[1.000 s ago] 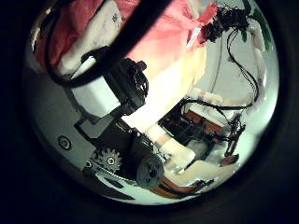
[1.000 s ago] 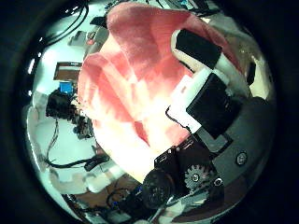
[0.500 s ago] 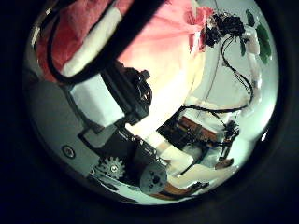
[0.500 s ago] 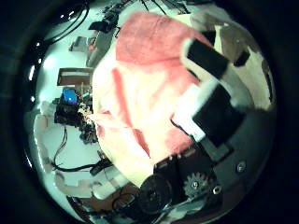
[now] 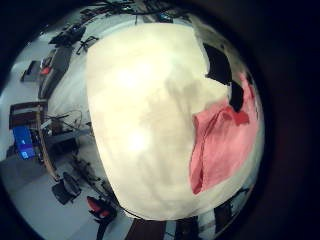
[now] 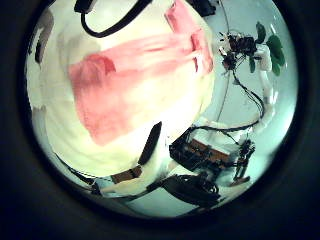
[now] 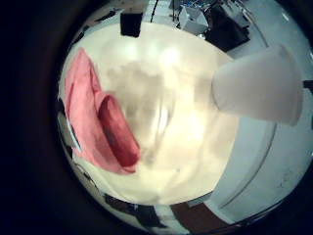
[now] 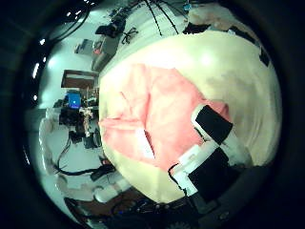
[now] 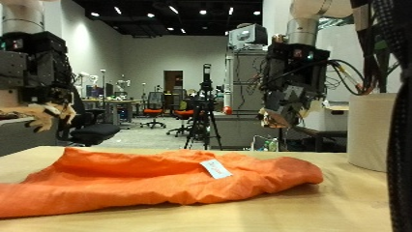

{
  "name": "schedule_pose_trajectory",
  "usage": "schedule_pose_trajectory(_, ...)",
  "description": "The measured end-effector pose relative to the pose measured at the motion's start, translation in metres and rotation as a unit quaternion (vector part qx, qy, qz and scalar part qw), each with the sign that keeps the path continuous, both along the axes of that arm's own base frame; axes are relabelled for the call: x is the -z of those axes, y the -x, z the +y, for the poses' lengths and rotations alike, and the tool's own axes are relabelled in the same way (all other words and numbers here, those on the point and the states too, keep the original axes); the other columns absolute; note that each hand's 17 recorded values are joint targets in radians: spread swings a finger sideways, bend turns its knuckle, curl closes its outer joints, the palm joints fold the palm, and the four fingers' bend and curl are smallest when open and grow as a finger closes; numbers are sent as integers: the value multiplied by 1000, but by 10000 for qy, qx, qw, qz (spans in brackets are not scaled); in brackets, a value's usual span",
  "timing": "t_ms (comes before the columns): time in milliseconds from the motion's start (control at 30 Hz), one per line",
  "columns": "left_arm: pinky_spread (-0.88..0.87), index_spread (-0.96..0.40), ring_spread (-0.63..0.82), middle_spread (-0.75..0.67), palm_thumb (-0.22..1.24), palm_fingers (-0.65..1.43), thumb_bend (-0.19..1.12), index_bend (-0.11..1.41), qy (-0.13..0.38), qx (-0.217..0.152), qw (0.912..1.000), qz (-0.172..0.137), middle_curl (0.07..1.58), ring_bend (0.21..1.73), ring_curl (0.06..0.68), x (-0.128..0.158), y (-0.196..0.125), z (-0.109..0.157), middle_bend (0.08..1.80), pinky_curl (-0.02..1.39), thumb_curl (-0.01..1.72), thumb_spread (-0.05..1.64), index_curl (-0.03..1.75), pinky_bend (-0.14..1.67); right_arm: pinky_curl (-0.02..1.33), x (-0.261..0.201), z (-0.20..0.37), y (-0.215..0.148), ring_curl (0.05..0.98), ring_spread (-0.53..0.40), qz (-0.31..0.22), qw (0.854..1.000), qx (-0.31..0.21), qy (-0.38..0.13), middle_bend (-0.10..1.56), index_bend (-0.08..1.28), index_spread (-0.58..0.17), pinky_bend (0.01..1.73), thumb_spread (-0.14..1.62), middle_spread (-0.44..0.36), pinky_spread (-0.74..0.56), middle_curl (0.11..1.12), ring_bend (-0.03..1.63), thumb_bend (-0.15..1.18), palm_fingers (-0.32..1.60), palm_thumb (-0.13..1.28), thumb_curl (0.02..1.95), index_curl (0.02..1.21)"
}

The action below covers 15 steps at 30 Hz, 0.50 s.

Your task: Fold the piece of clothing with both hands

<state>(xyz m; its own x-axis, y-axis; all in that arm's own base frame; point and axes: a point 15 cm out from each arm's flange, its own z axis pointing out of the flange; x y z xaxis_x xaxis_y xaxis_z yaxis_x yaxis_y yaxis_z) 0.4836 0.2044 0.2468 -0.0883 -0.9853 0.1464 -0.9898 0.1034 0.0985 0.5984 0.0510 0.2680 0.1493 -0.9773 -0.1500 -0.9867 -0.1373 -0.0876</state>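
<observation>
We've got the orange-pink garment [image 9: 167,176] lying rumpled across the table [image 9: 367,208], white tag [image 9: 215,169] up. Left hand [image 9: 36,82] and right hand [image 9: 290,82] both hang above it, fingers relaxed, holding nothing.

The garment [image 9: 167,177] lies rumpled on the table [image 9: 348,208]. The left hand [image 9: 36,82] hangs above the garment's left end. The right hand [image 9: 286,92] hangs above its right end. Neither hand touches it.
</observation>
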Motion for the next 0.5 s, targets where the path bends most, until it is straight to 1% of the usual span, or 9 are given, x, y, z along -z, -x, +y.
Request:
schedule_pose_trajectory(67, 229, -92, 223, 222, 199, -125, -32, 138, 13, -27, 10000, 4, 511, 551, 445, -5, 5, 3, 163, 834, 273, 1085, 652, 211, 587, -3, -4, 11, 310, -1, 148, 9999, -69, 9, 585, 541, -344, 284, 1218, -49, 379, 477, 562, -7, 152, 920, 436, 588)
schedule_pose_trajectory(133, 344, -78, 304, 250, 182, -122, -33, 139, 29, 28, 9999, 114, 479, 499, 409, -7, 12, 3, 165, 769, 271, 1069, 603, 179, 548, -2, -10, 25, 290, 2, 387, 9991, -176, 29, 569, 544, -354, 232, 1221, -61, 388, 464, 508, -5, 136, 934, 436, 577)
schedule_pose_trajectory(200, 413, -72, 352, 263, 176, -122, -31, 136, 43, 159, 9995, 268, 456, 474, 389, -9, 21, -1, 161, 725, 271, 1056, 568, 175, 530, 2, -12, 42, 283, 8, 696, 9969, -353, 22, 552, 527, -364, 210, 1227, -68, 386, 455, 482, -7, 127, 940, 433, 565)
schedule_pose_trajectory(267, 487, -59, 405, 278, 170, -127, -25, 139, 126, 313, 9984, 447, 423, 443, 364, -6, 30, -14, 162, 653, 268, 1053, 518, 160, 491, 6, -14, 62, 266, 18, 1057, 9923, -650, -3, 520, 498, -380, 173, 1233, -90, 371, 436, 425, -4, 95, 958, 433, 541)
schedule_pose_trajectory(400, 551, -37, 463, 279, 170, -130, -20, 148, 302, 638, 9937, 865, 379, 400, 333, 17, 50, -45, 161, 555, 264, 1077, 458, 152, 437, 16, -5, 72, 246, 26, 1239, 9878, -948, -6, 481, 462, -401, 163, 1245, -109, 347, 413, 355, -7, 89, 969, 430, 504)
schedule_pose_trajectory(433, 559, -33, 472, 279, 172, -124, -19, 149, 313, 721, 9927, 916, 369, 394, 327, 22, 52, -54, 160, 535, 263, 1085, 446, 155, 424, 21, -3, 73, 241, 27, 1281, 9865, -1021, -10, 470, 457, -403, 161, 1247, -113, 335, 407, 339, -8, 85, 970, 430, 496)
schedule_pose_trajectory(500, 569, -22, 484, 271, 176, -115, -18, 154, 276, 859, 9919, 899, 353, 378, 315, 31, 49, -67, 165, 497, 261, 1098, 425, 157, 400, 30, 3, 74, 237, 26, 1341, 9844, -1136, -12, 448, 450, -412, 156, 1254, -124, 322, 397, 318, -6, 84, 982, 428, 484)
